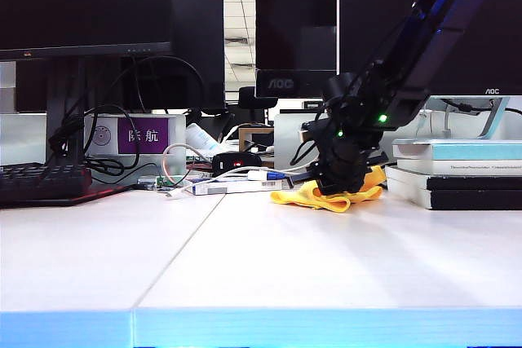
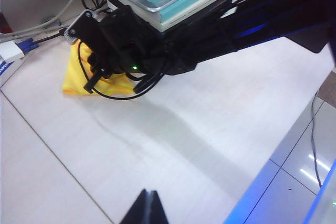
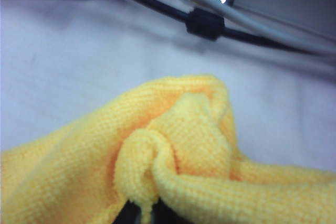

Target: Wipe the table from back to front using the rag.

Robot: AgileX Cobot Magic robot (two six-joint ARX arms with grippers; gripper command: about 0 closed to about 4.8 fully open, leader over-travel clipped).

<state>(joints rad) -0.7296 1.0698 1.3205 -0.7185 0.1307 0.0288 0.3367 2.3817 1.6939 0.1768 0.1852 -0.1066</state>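
Observation:
The yellow rag [image 1: 326, 196] lies bunched at the back of the white table [image 1: 245, 266], just in front of the cables. My right gripper [image 1: 341, 183] presses down on it and is shut on a pinched fold of the rag [image 3: 173, 156]; its dark fingertips barely show under the cloth. From the left wrist view the rag [image 2: 79, 80] pokes out from under the black right arm [image 2: 173, 40]. My left gripper [image 2: 149, 203] hangs shut and empty above bare table nearer the blue front edge [image 1: 261, 328].
A stack of books [image 1: 457, 173] stands right of the rag. Cables [image 3: 210, 22], a white box [image 1: 232, 187], a black mouse [image 1: 236, 160] and a keyboard [image 1: 41, 181] line the back, with monitors behind.

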